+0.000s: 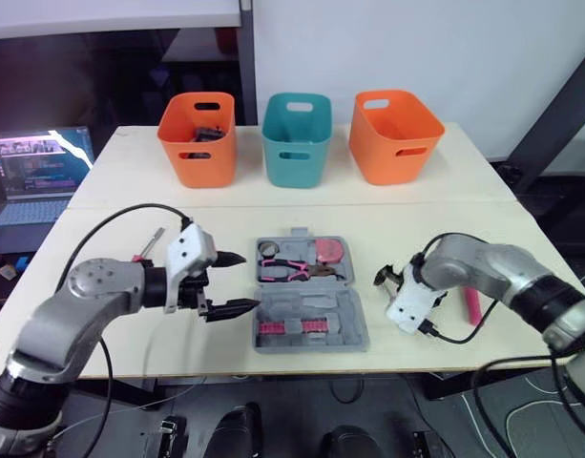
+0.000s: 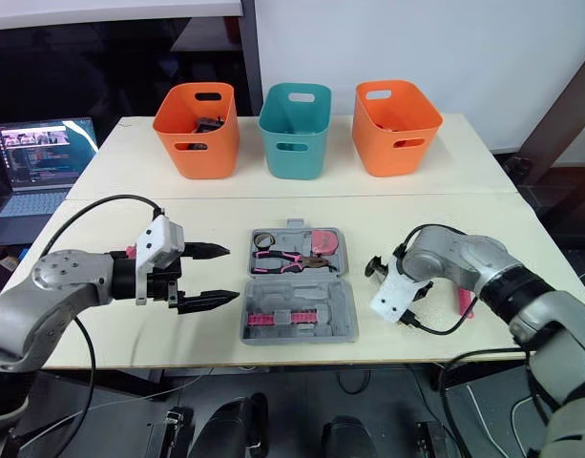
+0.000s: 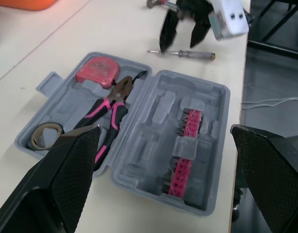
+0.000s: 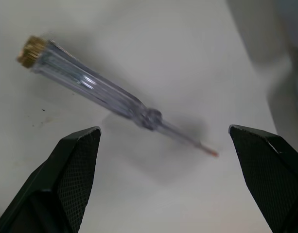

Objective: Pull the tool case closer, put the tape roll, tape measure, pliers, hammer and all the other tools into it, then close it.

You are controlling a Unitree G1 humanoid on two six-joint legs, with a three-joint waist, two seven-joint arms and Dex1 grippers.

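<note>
Right of the open case [image 1: 309,305], my right pincer [image 3: 178,45] hangs wide apart over a clear screwdriver [image 4: 95,90]. My left pincer [image 1: 249,281] is apart too, just left of the case.

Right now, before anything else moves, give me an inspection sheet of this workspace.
Surface: pale table, two tops butted together.
Job's things: case open, holding tape roll, pliers, tape measure and pink bit strip; clear screwdriver and pink-handled tool lie outside it, to its right.
Clutter: left orange bin with something dark inside, teal bin, right orange bin, along the far side.
Grippers: left gripper open beside the case; right gripper open over the screwdriver.
Cables: left arm cable loops above the table; right arm cable loops near its front edge.
Surroundings: open laptop off to the left.
</note>
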